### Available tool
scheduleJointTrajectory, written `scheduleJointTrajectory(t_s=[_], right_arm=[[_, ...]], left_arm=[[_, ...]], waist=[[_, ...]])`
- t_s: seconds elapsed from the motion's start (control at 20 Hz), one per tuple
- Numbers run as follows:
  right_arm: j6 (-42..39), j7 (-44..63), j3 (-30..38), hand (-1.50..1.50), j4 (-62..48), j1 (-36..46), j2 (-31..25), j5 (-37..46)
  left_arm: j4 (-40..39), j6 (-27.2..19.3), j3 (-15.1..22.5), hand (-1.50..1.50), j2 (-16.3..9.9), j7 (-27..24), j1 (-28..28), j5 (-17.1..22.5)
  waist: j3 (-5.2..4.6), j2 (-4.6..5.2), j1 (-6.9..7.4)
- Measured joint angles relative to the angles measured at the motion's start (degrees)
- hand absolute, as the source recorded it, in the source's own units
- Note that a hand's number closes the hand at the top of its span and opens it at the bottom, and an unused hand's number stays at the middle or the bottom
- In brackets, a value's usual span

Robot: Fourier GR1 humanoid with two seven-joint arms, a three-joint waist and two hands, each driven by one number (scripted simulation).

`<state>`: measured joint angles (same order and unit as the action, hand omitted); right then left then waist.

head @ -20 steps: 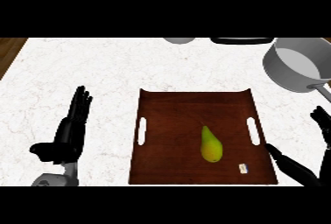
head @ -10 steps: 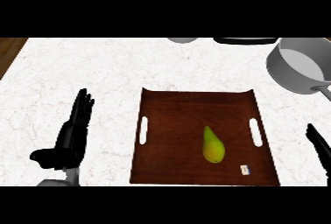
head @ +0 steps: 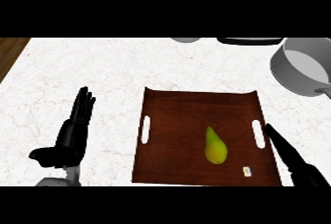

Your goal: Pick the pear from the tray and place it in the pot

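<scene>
**Pear Not Yet Grasped; Right Hand at Tray Edge**

Fingers of the right hand (head: pixel 290 154) run straight and together, released, holding nothing; they lie along the right rim of the tray (head: pixel 194 99), just outside its right handle slot. Fingers of the left hand (head: pixel 72 133) are likewise straight and relaxed, thumb out to the side, resting on the counter (head: pixel 97 65) to the left of the tray and apart from it.

Pear (head: pixel 214 146) lies on the tray floor, right of centre, narrow end pointing away from the robot, untouched by either hand. A small white tag (head: pixel 247 171) sits near the tray's lower right corner. Pot (head: pixel 302 68) stands at the upper right, off the tray and well apart from the pear; it appears to hold nothing.

Assessment: the approach step is in hand. The next move calls for the right hand to travel left over the tray rim and curl round the pear's wider body.
</scene>
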<state>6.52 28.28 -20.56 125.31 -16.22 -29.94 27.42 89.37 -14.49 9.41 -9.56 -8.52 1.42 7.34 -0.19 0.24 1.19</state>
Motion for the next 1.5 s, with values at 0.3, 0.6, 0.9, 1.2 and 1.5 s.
scheduleJointTrajectory(t_s=[0.3, 0.6, 0.9, 1.2, 1.5], right_arm=[[-5.74, 10.55, -4.66, -1.5, -5.86, 10.86, 7.19, 3.1], [-10.0, 15.02, -5.46, -1.5, -13.54, 15.34, 11.03, 4.73], [-11.13, 12.96, -5.42, -1.5, -18.12, 15.29, 15.26, 6.98], [-12.0, 10.9, -4.44, -1.5, -21.02, 15.59, 17.69, 9.29], [-10.74, 6.38, -2.57, -1.5, -27.29, 15.57, 20.04, 11.7]], left_arm=[[-0.59, 0.77, -1.28, 0.0, 0.42, 0.1, 0.17, -0.23], [0.91, 0.11, -0.28, 0.0, 1.95, 0.75, -1.19, -1.83], [1.05, 1.43, -1.43, 0.0, 2.79, 0.94, -1.46, -2.75], [1.57, 2.44, -2.79, 0.0, 3.39, 1.34, -1.59, -3.31], [1.59, 3.64, -3.81, 0.0, 4.16, 1.27, -1.86, -4.02]], waist=[[0.12, -0.15, -0.59], [0.17, -0.2, -0.82], [0.19, -0.24, -1.08], [0.19, -0.26, -1.16], [0.19, -0.25, -1.15]])
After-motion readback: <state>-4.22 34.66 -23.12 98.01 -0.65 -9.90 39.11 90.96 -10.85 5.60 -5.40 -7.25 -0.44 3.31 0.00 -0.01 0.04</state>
